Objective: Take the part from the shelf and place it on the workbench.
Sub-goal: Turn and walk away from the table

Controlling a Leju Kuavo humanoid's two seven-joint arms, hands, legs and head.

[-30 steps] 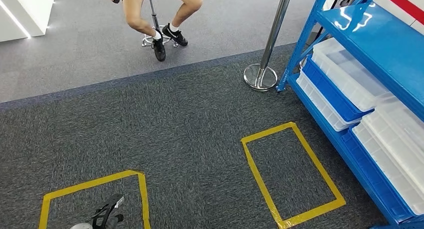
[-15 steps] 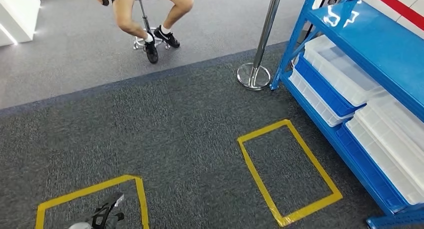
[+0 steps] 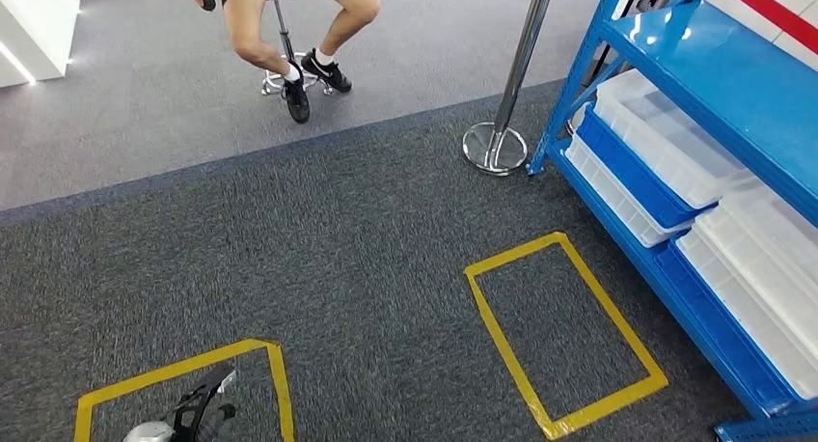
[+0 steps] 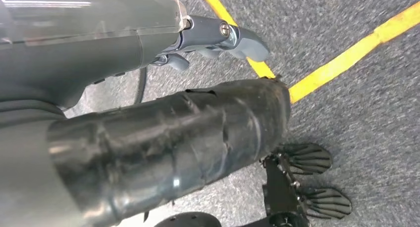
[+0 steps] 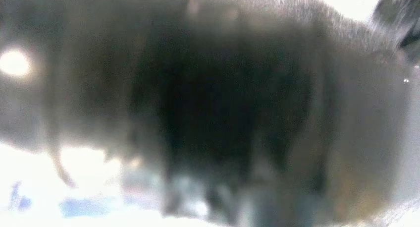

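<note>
Left hand [image 3: 198, 415]: nearest thing in the head view, low over the carpet [image 3: 367, 239], well apart from the blue shelf [image 3: 714, 75] and far to its left; dark fingers held out straight, thumb [image 4: 242, 38] standing off from them in the left wrist view, nothing in its grasp
Right hand: right wrist view is a dark blur; cannot tell whether it is open, closed or holding anything
Part: cannot tell where it lies, so neither its place relative to either hand nor the way its long axis points can be read
Near tape box [image 3: 275, 365]: yellow outline on the carpet, around the spot under the left hand, far left of the shelf
Second tape box [image 3: 502, 341]: yellow rectangle just beside the shelf's foot, its long sides running roughly along the shelf front
Bins [image 3: 666, 138]: clear-white trays on blue ones, stacked on the shelf's lower level; contents too pale to make out
Post [image 3: 496, 148]: chrome pole on a round base, at the shelf's far corner
Person [image 3: 256, 37]: seated on a stool [image 3: 285, 27], beyond the carpet edge, well apart from the shelf
</note>
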